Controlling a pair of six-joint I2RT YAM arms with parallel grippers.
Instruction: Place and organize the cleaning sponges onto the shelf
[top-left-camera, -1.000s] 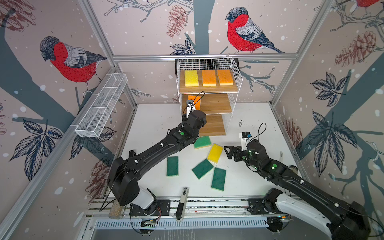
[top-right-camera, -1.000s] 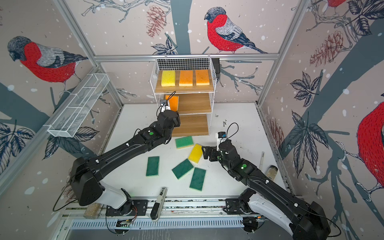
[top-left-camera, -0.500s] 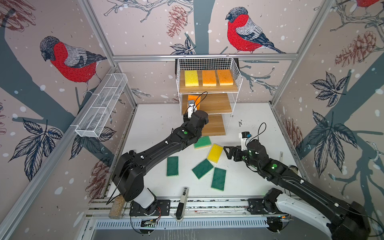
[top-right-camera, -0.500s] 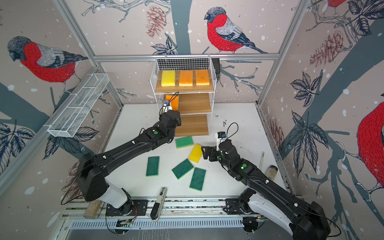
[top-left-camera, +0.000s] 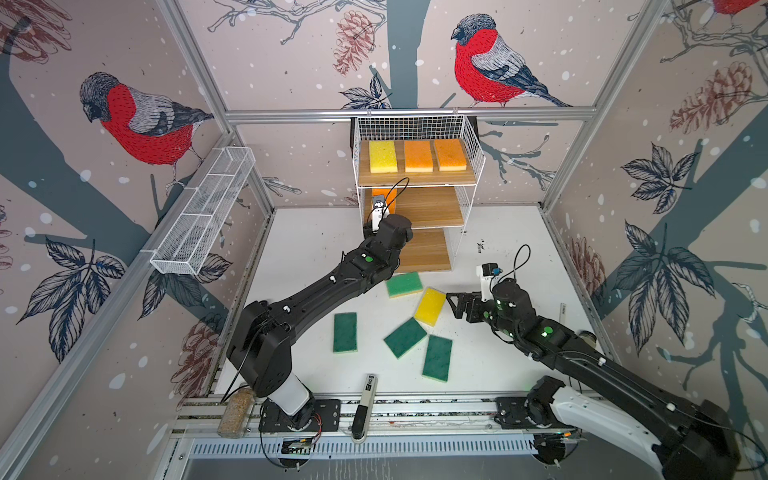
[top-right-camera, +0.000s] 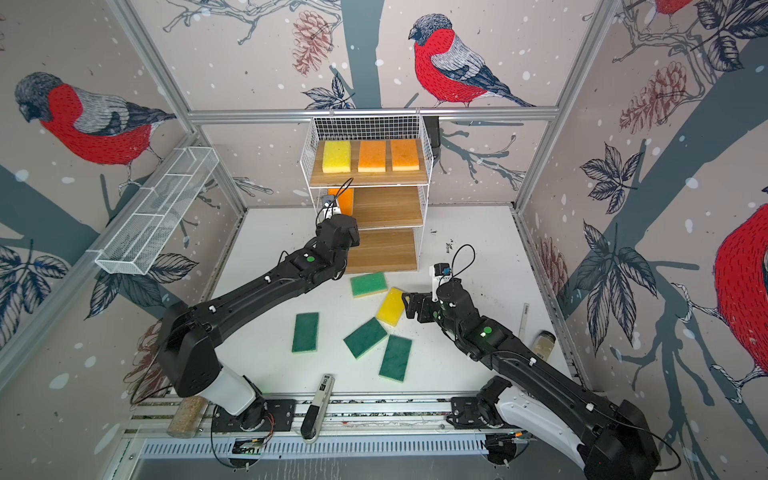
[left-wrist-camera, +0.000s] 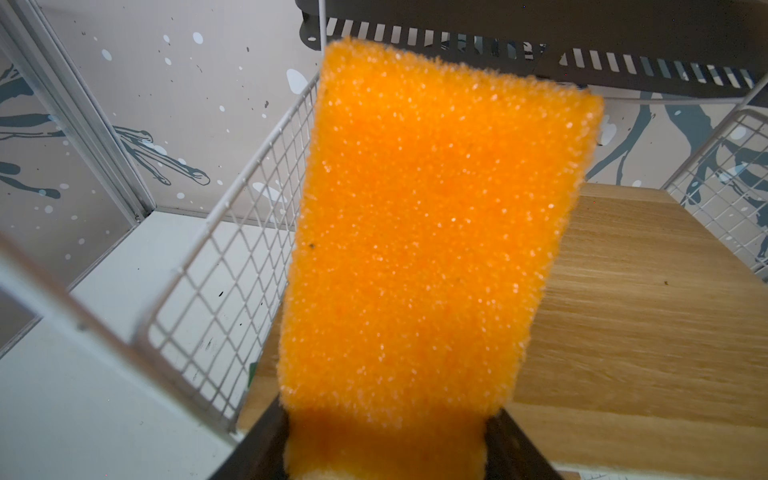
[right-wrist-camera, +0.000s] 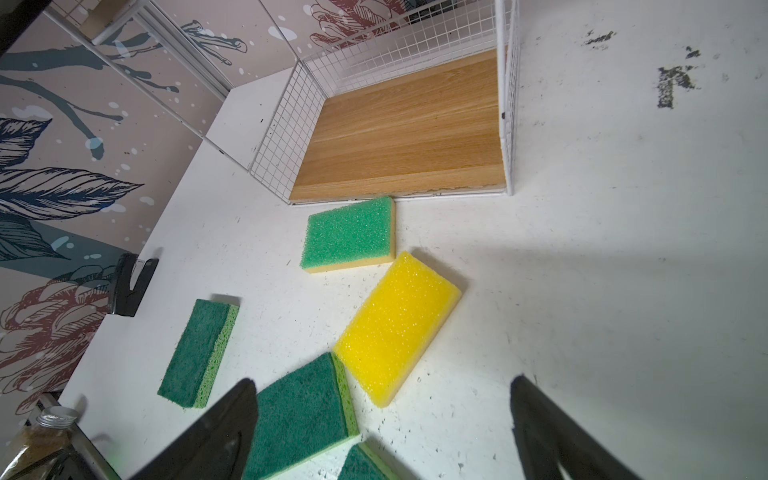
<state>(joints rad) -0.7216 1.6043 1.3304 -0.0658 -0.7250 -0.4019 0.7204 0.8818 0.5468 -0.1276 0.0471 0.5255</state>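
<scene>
The shelf (top-left-camera: 417, 208) stands at the back, its wire sides white and its boards wooden. One yellow sponge (top-left-camera: 382, 156) and two orange sponges (top-left-camera: 418, 156) lie in a row on its top board. My left gripper (left-wrist-camera: 390, 440) grips a third orange sponge (left-wrist-camera: 428, 232), held tilted over the left end of the middle board (left-wrist-camera: 648, 299). On the table lie a light green sponge (top-left-camera: 404, 284), a yellow sponge (top-left-camera: 431, 306) and three dark green sponges (top-left-camera: 345, 332). My right gripper (right-wrist-camera: 384, 386) hovers open, close to the right of the yellow sponge (right-wrist-camera: 397, 326).
A long white mesh basket (top-left-camera: 203, 216) hangs on the left wall. A black-and-white marker (top-left-camera: 363, 409) and a jar of grains (top-left-camera: 235, 411) lie at the front rail. Another jar (top-right-camera: 542, 345) stands by the right wall. The shelf's bottom board (right-wrist-camera: 407, 137) holds nothing.
My left arm has pushed the orange sponge slightly further in over the middle board. The right arm has not moved.
</scene>
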